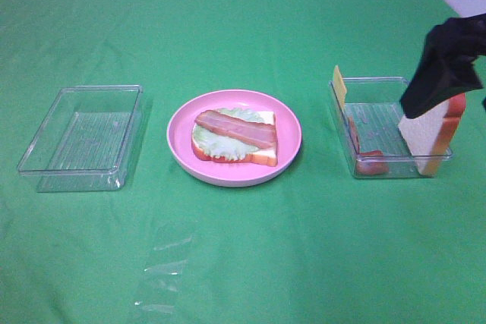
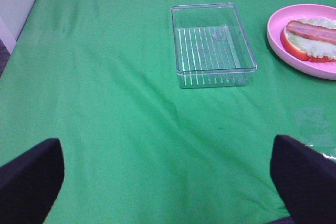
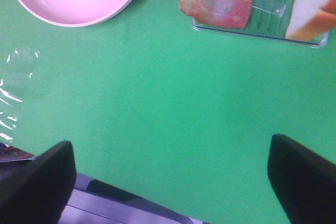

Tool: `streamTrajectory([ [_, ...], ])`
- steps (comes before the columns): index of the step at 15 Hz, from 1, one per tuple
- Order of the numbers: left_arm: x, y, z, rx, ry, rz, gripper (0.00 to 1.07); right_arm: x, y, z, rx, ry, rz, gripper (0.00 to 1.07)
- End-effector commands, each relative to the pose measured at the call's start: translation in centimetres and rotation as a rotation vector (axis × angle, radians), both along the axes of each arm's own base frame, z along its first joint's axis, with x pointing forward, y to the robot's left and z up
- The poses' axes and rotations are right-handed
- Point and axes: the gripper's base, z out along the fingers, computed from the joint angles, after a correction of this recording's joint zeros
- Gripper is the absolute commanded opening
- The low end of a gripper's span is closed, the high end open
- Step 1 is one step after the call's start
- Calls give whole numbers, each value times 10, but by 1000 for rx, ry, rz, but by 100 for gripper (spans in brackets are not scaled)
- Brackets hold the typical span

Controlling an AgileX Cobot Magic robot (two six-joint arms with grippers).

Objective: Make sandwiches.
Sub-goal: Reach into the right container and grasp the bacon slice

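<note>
Half-built sandwich (image 1: 234, 139), lettuce (image 1: 203, 142) and bacon (image 1: 237, 128) on bread, on pink plate (image 1: 179, 142) at centre of bench (image 1: 250, 28); cheese slice (image 1: 339, 85) and top bread slice (image 1: 425, 140) propped on edge in right tray (image 1: 372, 80), probably for easy pinching; right end effector (image 3: 170, 153) wide and empty above that tray; left end effector (image 2: 165, 153) wide, idle, facing left tray (image 2: 212, 74).

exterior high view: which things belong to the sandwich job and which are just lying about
Job: half-built sandwich on pink plate; bread slice, bacon strip, cheese slice in right tray.
Lying about: left tray; clear film on cloth.
</note>
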Motion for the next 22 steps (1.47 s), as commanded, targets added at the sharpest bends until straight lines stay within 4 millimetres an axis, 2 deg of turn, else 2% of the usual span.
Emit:
streamTrajectory([
  [1, -2, -1, 0, -11, -23, -1, 100, 26, 25, -15, -55, 31, 37, 94],
  [3, -2, -1, 0, -12, -23, -1, 100, 56, 46, -25, -78, 43, 91, 94],
  [5, -2, -1, 0, -13, -23, -2, 100, 81, 52, -36, -106, 55, 97, 94],
  [9, -2, -1, 0, -13, -23, -2, 100, 110, 60, -58, -131, 87, 103, 94],
  [10, -2, -1, 0, -13, -23, -2, 100, 117, 61, -67, -148, 100, 106, 94],
  [11, -2, -1, 0, -13, -23, -2, 100, 125, 61, -85, -185, 126, 117, 94],
  [15, -2, -1, 0, -13, -23, -2, 100, 134, 63, -115, -216, 157, 126, 91],
  [18, -2, -1, 0, -13, -23, -2, 100, 136, 62, -124, -234, 167, 132, 88],
  [20, -2, -1, 0, -13, -22, -2, 100, 137, 62, -124, -232, 162, 132, 81],
  [22, -2, -1, 0, -13, -22, -2, 100, 137, 61, -124, -241, 165, 129, 65],
])
